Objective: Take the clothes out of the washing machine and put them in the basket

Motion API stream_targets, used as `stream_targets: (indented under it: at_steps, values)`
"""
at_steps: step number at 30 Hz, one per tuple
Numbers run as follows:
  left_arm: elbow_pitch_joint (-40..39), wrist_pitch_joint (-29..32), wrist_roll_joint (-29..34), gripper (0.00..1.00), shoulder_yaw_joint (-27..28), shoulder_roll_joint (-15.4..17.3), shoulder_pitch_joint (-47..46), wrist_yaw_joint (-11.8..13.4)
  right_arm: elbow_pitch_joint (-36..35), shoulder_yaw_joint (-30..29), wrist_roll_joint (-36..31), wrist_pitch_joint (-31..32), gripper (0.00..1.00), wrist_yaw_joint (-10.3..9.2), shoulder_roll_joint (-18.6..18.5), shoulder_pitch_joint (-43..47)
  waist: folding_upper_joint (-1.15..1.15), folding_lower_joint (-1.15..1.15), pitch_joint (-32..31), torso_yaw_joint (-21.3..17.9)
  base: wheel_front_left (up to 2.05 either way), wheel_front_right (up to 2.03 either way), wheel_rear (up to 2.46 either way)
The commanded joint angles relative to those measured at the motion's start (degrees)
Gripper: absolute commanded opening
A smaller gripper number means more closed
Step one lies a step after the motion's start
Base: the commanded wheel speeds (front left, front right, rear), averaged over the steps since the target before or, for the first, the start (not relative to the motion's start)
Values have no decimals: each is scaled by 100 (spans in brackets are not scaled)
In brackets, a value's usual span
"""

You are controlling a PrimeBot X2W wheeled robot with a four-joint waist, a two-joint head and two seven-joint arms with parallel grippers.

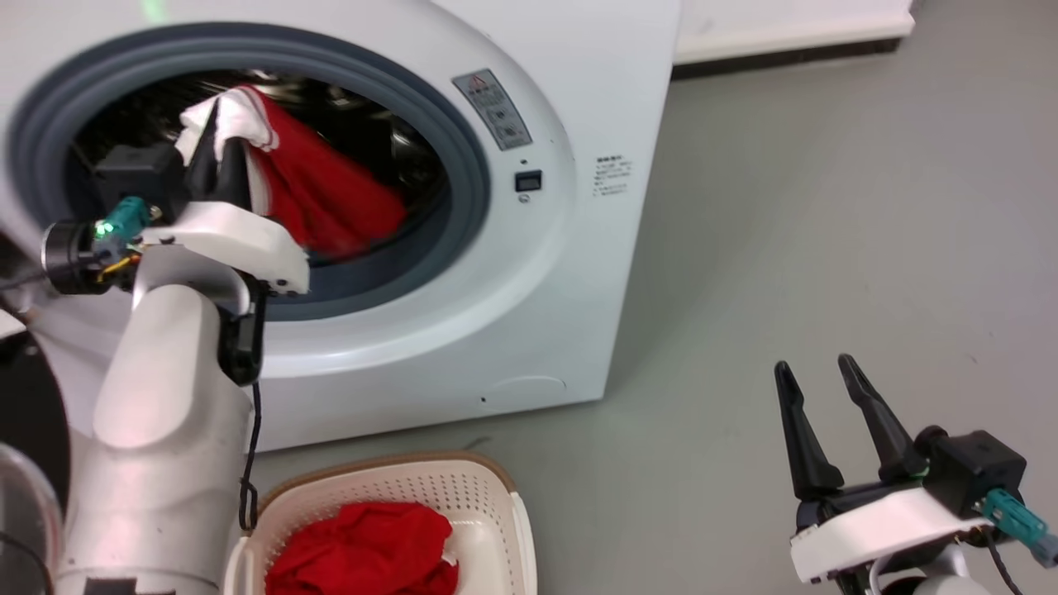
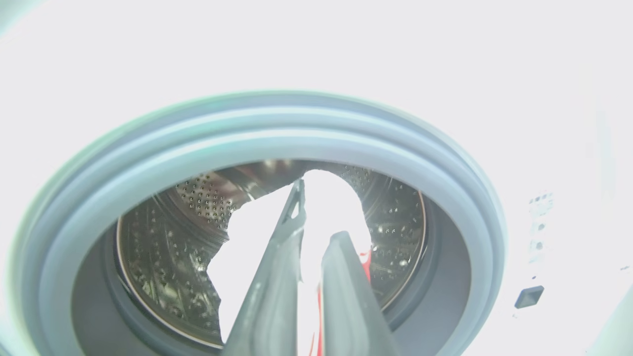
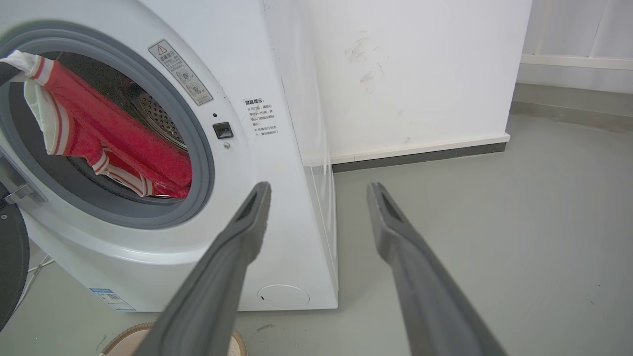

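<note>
Pinching a red, white-trimmed garment at the washing machine porthole: left gripper. Right gripper gapes wide; its wrist view reveals stripes.

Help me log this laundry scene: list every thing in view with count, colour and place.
washing machine: one, white with grey gasket, upper left of head view.
door: one, black-rimmed, swung open at the machine's left.
striped garment: one, red with white stripes and trim, hanging in the porthole.
basket: one, cream with brown rim, on the floor before the machine.
second garment: one, red, crumpled inside the basket.
floor: grey, right of the machine.
wall: white, dark skirting, behind the machine.
left pincer: one, dark, in the porthole, shut on the striped garment's white trim.
right pincer: one, dark, open, over the floor, lower right.
</note>
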Motion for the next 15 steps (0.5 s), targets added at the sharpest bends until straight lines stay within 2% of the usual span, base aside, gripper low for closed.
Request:
stream_targets:
  at_steps: [1, 8, 14, 15]
  values:
    - [-240, -29, 62, 0, 13, -61, 165, -27, -74, -36, -24, 40, 100, -2, -2, 125, 0, 2, -203, 164, 0, 0, 0]
    - [-1479, -27, 211, 0, 59, -281, 566, -68, -297, -131, -39, 202, 100, -2, -1, 358, 0, 2, -430, 351, 0, 0, 0]
    - [-2561, -22, 283, 0, 67, -394, 906, -2, -435, -167, -57, 294, 100, -2, -2, 493, 0, 2, -550, 448, 0, 0, 0]
    - [-2936, -23, 292, 0, 62, -434, 1076, 41, -468, -171, -58, 325, 100, -2, -2, 507, 0, 2, -577, 467, 0, 0, 0]
